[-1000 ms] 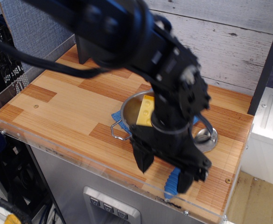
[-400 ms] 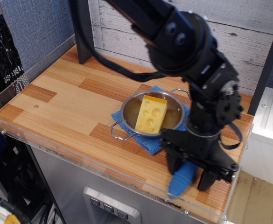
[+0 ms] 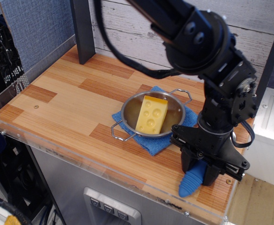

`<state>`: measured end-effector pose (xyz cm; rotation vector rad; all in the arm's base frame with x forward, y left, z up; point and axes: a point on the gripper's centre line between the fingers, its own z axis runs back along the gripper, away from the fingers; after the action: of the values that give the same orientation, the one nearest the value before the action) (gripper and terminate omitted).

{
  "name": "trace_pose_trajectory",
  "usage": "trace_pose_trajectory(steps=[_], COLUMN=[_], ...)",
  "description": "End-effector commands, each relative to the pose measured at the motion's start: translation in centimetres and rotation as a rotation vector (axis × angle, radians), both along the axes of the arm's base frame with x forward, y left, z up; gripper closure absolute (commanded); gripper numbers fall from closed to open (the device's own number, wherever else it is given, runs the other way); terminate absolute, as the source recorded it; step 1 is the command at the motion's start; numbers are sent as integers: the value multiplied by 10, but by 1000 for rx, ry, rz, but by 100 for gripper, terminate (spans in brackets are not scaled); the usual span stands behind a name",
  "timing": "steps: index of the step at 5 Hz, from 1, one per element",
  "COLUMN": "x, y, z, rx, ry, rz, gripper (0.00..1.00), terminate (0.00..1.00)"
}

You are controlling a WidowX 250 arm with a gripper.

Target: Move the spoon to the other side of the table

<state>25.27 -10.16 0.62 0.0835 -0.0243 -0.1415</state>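
The spoon's bright-blue ribbed handle lies at the front right corner of the wooden table, pointing toward the front edge. Its metal bowl is hidden behind the gripper. My black gripper points down over the spoon, with its fingers closed in on either side of the handle's upper part. The arm's wrist rises above it and covers the right edge of the table.
A steel pan holding a yellow cheese wedge sits on a small blue cloth just left of the gripper. A dark post stands at the back left. A clear acrylic edge runs along the front.
The gripper has moved right, uncovering the pan and cheese. Its fingers have drawn in from wide apart to close against the blue handle.
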Motion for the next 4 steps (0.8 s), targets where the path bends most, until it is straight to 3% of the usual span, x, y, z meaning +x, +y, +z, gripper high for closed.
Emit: trace_pose_trajectory(steps=[1,2,3,4], x=[4,3,19,36], y=[37,86,138,189], z=[104,137,132,102], rx=[-23,-28,-62,-83], ry=[-72,-65,-17,34], rz=[-6,98,216,272], gripper=[100,100,100,100], terminate=[0,0,0,0])
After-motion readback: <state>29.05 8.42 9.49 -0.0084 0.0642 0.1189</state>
